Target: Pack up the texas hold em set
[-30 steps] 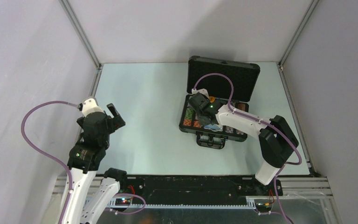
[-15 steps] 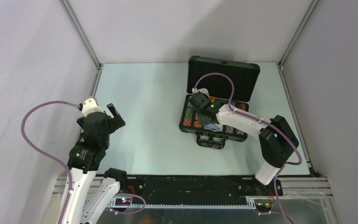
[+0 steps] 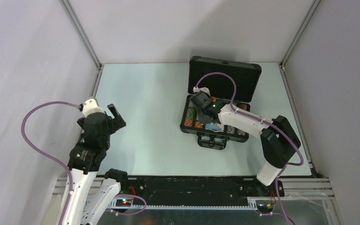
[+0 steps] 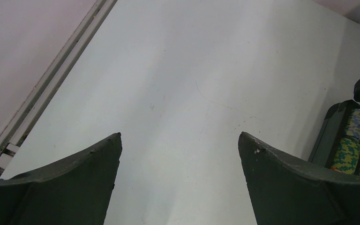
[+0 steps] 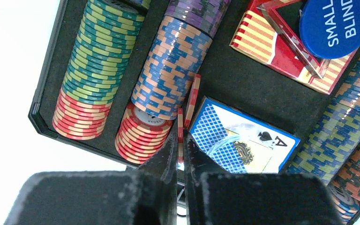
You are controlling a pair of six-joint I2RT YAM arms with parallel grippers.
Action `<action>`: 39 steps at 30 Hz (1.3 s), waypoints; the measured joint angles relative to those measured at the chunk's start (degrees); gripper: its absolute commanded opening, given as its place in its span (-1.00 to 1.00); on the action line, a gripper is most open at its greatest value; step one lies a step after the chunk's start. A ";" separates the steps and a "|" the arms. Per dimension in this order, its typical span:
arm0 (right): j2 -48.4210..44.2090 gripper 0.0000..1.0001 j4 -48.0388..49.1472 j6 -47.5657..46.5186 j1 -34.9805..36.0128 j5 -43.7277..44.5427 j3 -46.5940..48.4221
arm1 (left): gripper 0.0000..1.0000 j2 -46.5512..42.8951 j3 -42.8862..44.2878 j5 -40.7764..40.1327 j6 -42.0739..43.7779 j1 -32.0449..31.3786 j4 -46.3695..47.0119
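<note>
The texas hold em set's black case (image 3: 186,127) lies open at the table's right, its foam-lined lid (image 3: 225,75) standing up behind. Multicoloured chip rows (image 5: 98,61) fill its slots, beside a red-white card box (image 5: 272,44), a blue card box (image 5: 243,140) and a blue "SMALL BLIND" disc (image 5: 337,21). My right gripper (image 5: 180,137) hangs over the case (image 5: 44,101), shut on a thin red-white chip (image 5: 180,117) held edge-on. A second red-white chip (image 5: 194,93) leans against the blue-orange row. My left gripper (image 4: 180,140) is open over bare table, far left of the case (image 4: 330,129).
The case handle (image 3: 212,140) juts toward the arms. Metal frame rails (image 3: 96,82) run along the table's left and right edges, and grey walls close in on three sides. The left arm (image 3: 93,133) stands near the left rail.
The right jaws have closed tighter on the red-white chip and the right wrist has shifted slightly over the case. The left arm has not moved.
</note>
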 measured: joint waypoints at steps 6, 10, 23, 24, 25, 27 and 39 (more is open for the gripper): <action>-0.48 -1.00 0.37 -0.04 -0.72 -0.07 0.00 | 0.97 0.00 0.00 0.02 0.02 0.00 0.00; -2.08 -1.00 0.35 -0.46 -1.42 0.00 -0.04 | 0.97 0.00 0.00 0.04 0.00 0.00 0.00; -8.11 -1.00 0.31 -13.57 -2.86 -9.01 -0.09 | 0.97 0.04 0.00 0.04 0.00 0.00 0.00; -8.11 -1.00 0.31 -14.53 -3.19 -10.43 -0.09 | 0.97 0.04 0.00 0.04 0.02 0.00 0.00; -8.11 -1.00 0.31 -15.32 -3.61 -11.52 -0.09 | 0.97 0.04 0.00 0.04 0.02 0.00 0.00; -8.13 -1.00 0.24 -17.18 -4.57 -15.28 -0.09 | 0.97 0.04 0.00 0.04 0.02 0.00 0.02; -8.11 -1.00 -1.70 -30.73 -3.17 -29.49 -0.20 | 0.97 0.04 0.00 0.07 0.00 0.00 0.02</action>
